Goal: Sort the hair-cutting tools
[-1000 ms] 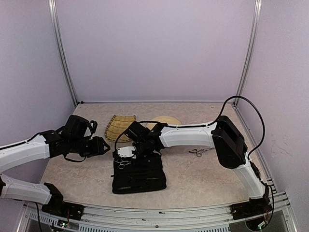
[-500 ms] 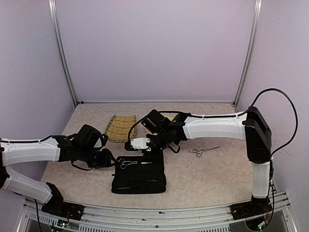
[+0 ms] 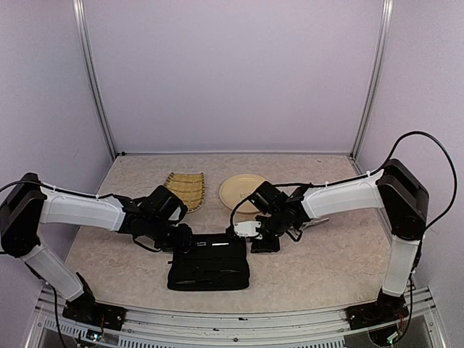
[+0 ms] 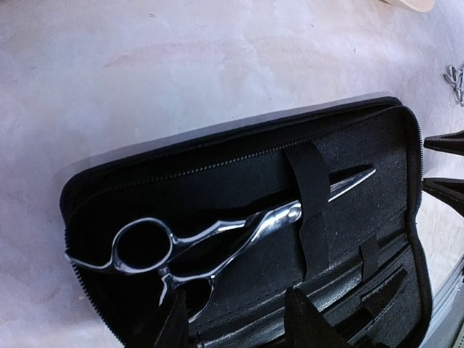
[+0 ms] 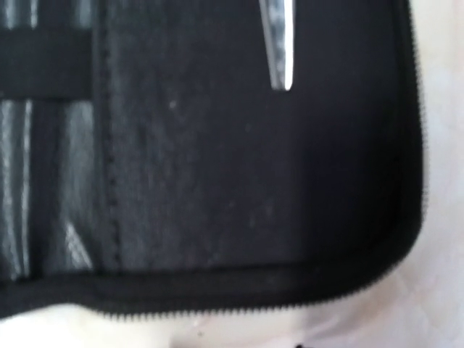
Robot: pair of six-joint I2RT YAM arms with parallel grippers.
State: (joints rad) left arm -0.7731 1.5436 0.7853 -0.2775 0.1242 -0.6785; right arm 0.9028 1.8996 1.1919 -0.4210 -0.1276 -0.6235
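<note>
Beside the case's [image 3: 210,274] right edge the right gripper [image 3: 264,243] has opened, spread like the left gripper [image 3: 181,238]; scissors [image 4: 217,230] sit strapped inside, second scissors [image 4: 455,76] wait.

Silver scissors [image 4: 217,235] closed under a strap [image 4: 308,174] in the open black case [image 4: 217,156], second pair [image 4: 454,76] on the table [image 4: 145,58]

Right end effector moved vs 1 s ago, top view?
Yes. The right end effector has swung rightward, from above the far-left corner of the black case to just off its far-right corner.
</note>
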